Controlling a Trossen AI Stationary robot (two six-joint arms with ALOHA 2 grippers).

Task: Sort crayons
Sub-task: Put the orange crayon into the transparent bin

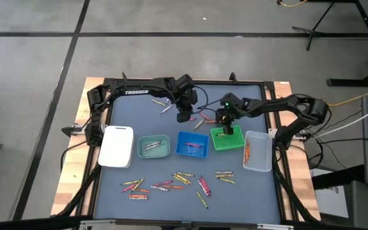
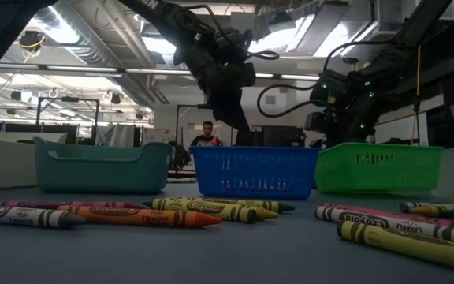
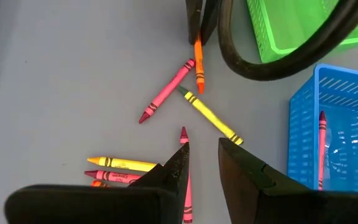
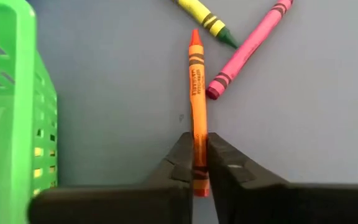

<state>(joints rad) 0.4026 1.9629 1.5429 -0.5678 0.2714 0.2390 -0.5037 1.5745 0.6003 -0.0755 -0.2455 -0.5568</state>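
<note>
R gripper (image 4: 196,163) is down at the table w/ both fingers clamped on the butt end of an orange crayon (image 4: 196,93); the crayon runs straight out ahead of the fingertips, lying along the grey table (image 4: 117,93), tip pointing away from the gripper. Just past that tip sit a yellow crayon (image 4: 205,16) and a pink crayon (image 4: 248,45), the pink one's end almost touching the orange one's side. The green tray (image 4: 11,99) stands close beside the R gripper, on one flank, apart from the crayon. In the high view the R gripper (image 1: 224,119) sits just behind the green tray (image 1: 227,139), w/ the clear tray (image 1: 258,152) off to its outer side. L gripper (image 3: 201,155) hovers over the table w/ fingers apart, nothing between them; a pink crayon (image 3: 184,168) lies under/beside one finger, yellow and red ones near its base, and the blue tray (image 3: 337,124) is to its other side w/ a pink crayon inside. Ahead of the L gripper, the same orange crayon (image 3: 198,62) shows nipped in the R fingers. From above the L gripper (image 1: 184,117) is just behind the blue tray (image 1: 192,144); teal tray (image 1: 154,146) and white tray (image 1: 117,146) lie further along. A scatter of loose crayons (image 1: 177,182) lies in front of the trays, well apart from both grippers.
</note>
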